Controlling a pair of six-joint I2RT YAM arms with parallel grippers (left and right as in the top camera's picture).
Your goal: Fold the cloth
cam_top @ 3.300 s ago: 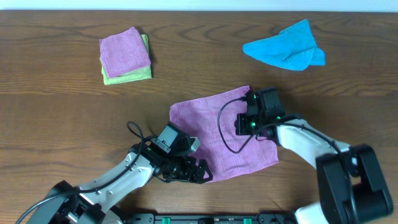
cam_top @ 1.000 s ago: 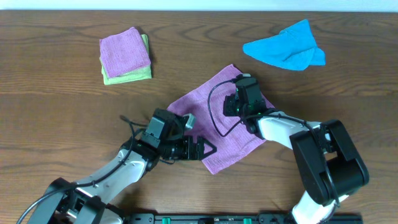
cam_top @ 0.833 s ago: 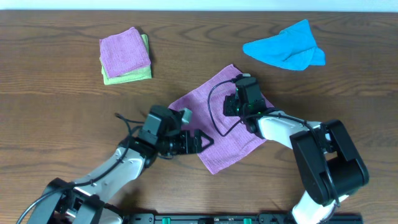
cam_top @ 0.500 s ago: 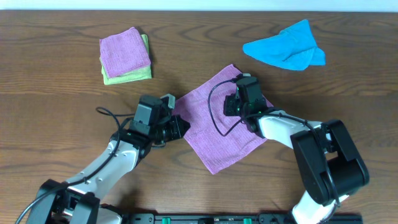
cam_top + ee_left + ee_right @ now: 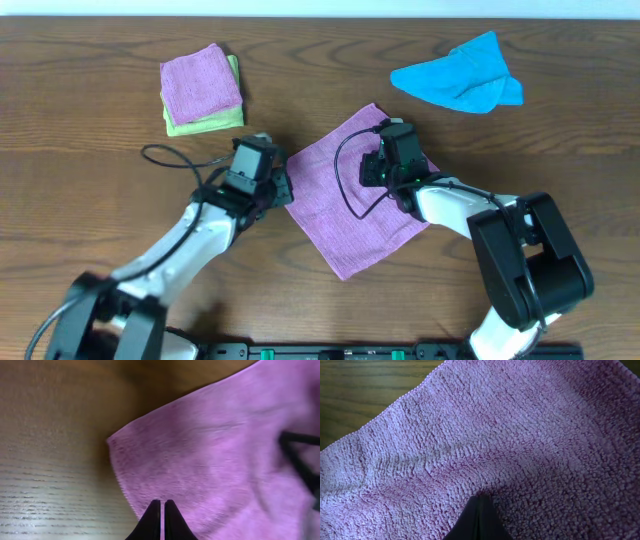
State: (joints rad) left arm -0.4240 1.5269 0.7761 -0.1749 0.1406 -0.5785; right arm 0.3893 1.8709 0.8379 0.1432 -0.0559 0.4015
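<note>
The left tool [image 5: 161,514] has its two fingers drawn together with only a hairline between them. The tips sit right at the near-left hem of the cloth [image 5: 210,460]. Whether any hem is caught between them I cannot tell. The right tool [image 5: 477,510] shows as a single dark wedge, closed and pressed tip-down into the pile of the cloth [image 5: 520,435], so it looks to be pinning the cloth, not lifting it.

From above, the left tool [image 5: 280,190] is at the cloth's left corner and the right tool [image 5: 388,168] is on its far-right part. The cloth [image 5: 350,205] lies flat as a single layer, turned like a diamond, near the middle of the worktop [image 5: 100,200].

The step in hand seems to be getting a hold on the left corner for a first fold. To do it well, I judge the left tool should:
- part its fingers and slide one under the hem;
- close on a single layer;
- lift just enough to clear the worktop;
- carry the corner over to the opposite one.

Meanwhile the right tool should hold the far side down so the cloth does not drag.

No container is in view. A folded purple cloth [image 5: 200,85] rests on a green cloth [image 5: 225,120] toward the far-left corner. A loose blue cloth [image 5: 460,78] lies toward the far-right corner.
</note>
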